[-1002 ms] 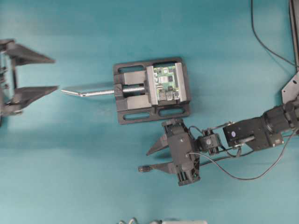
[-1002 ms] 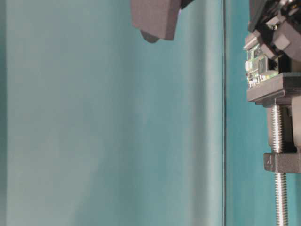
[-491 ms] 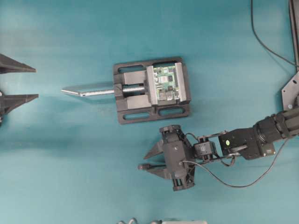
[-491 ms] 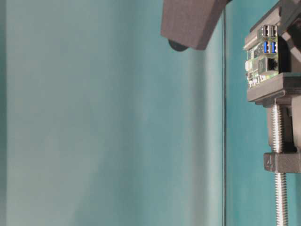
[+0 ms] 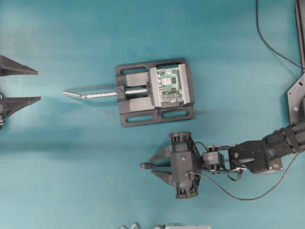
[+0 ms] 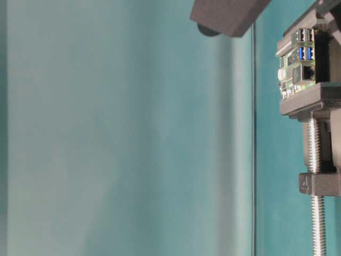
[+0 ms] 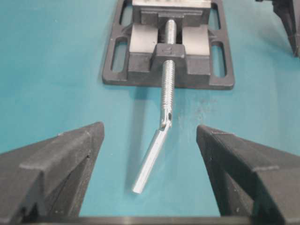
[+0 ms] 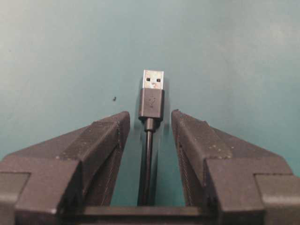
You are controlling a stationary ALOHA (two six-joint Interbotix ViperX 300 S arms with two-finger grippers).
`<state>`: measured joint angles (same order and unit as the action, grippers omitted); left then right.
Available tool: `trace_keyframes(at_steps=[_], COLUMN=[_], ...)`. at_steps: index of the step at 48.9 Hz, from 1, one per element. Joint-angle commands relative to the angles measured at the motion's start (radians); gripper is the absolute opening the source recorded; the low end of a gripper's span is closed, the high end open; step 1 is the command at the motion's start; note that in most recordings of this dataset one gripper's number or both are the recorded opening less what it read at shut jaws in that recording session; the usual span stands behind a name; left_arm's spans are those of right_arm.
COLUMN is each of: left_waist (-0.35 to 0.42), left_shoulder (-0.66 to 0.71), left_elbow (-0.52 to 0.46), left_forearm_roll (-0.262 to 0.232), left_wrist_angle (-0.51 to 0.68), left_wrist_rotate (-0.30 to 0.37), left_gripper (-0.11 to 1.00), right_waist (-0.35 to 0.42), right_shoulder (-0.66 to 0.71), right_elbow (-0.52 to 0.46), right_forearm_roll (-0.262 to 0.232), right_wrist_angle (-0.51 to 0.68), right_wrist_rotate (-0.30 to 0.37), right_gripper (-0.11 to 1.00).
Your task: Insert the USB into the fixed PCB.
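- Overhead view: black right gripper (image 5: 153, 166) lies below the black metal vise (image 5: 155, 92), jaws apart, with the small dark USB plug (image 5: 145, 165) poking out just past their tips on the teal table (image 5: 71, 157). The small green circuit board, the fixed PCB (image 5: 170, 84), sits clamped in the vise, well apart from those jaws. Black left gripper (image 5: 21, 86) shows at the left edge, jaws wide apart and nothing between them; the silver screw handle (image 5: 88, 93) points toward their gap.
- Table-level view: PCB (image 6: 299, 58) stands in the vise at the right edge, silver and blue ports facing the camera.
- Left wrist view: bent silver handle (image 7: 153, 151) lies between the spread jaws, touching neither.
- Right wrist view: USB (image 8: 152, 96) rests on the table just ahead of the jaw tips, its thin black cable (image 8: 146, 164) running back between the parted jaws; I cannot tell whether they touch it.
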<state>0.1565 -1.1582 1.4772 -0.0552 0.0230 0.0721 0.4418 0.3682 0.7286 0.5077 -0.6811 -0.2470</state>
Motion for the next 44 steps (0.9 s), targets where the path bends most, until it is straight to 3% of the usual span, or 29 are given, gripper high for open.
trace_keyframes(at_steps=[1,26,31,37,44], left_waist=[0.003,0.003,0.003,0.005,0.005], left_shoulder=[0.015,0.015,0.015,0.015,0.015], left_elbow=[-0.011,-0.011,-0.009,0.000,0.018], left_forearm_roll=[0.002,0.002,0.002,0.002,0.002], left_wrist_angle=[-0.011,-0.011,-0.011,-0.021,-0.054], left_wrist_rotate=[0.002,0.002,0.002,0.002,0.002], left_gripper=[0.96,0.96,0.96,0.96,0.96], right_waist=[0.006,0.006,0.006,0.006,0.006], right_shoulder=[-0.006,0.015,0.015,0.015,0.015], right_elbow=[-0.017,-0.025,-0.025,-0.026,-0.028], right_forearm_roll=[0.003,0.006,0.006,0.006,0.006], right_wrist_angle=[-0.008,-0.012,0.011,0.018,0.017], right_wrist_rotate=[0.000,0.002,0.002,0.000,0.000], right_gripper=[0.49,0.48,0.43,0.28,0.27])
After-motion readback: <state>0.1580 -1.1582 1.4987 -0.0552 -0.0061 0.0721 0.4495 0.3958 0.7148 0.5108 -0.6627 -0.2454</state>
